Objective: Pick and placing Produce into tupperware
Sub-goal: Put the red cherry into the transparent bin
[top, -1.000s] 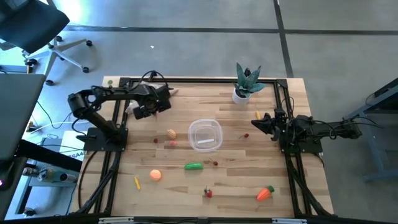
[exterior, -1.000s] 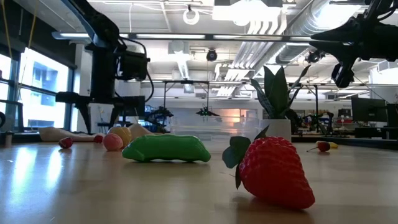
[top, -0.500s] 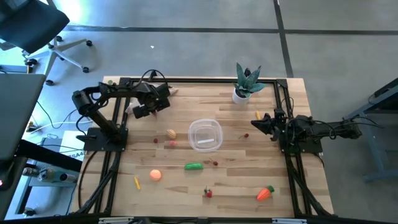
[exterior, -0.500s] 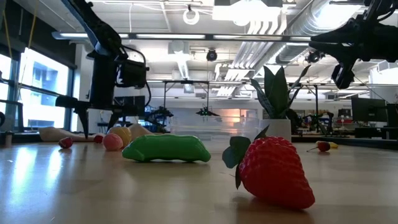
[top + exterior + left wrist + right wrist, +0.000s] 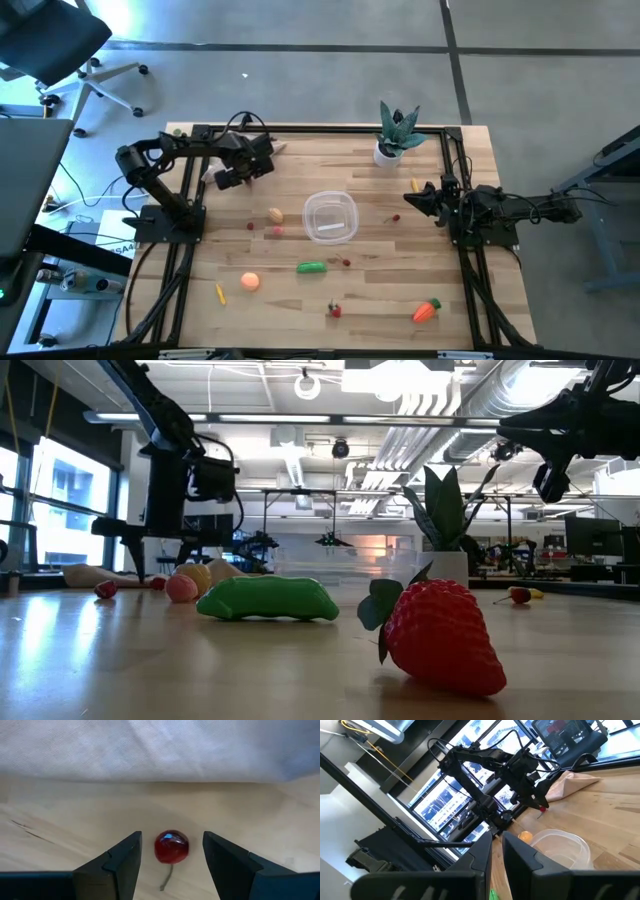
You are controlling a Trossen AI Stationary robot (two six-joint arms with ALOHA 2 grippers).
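Left gripper [image 5: 171,857] sits at the far left of the table, by the beige cloth [image 5: 160,747]. Its fingers [image 5: 122,862] stand partly open on either side of a small red cherry [image 5: 171,846] lying on the wood; no contact is visible. Right gripper [image 5: 410,199] waits at the right edge, nearly closed, holding nothing. The tupperware [image 5: 330,217] stands mid-table. Green pepper [image 5: 311,267], orange ball [image 5: 250,282], strawberry [image 5: 335,310] and carrot [image 5: 427,311] lie nearer the front.
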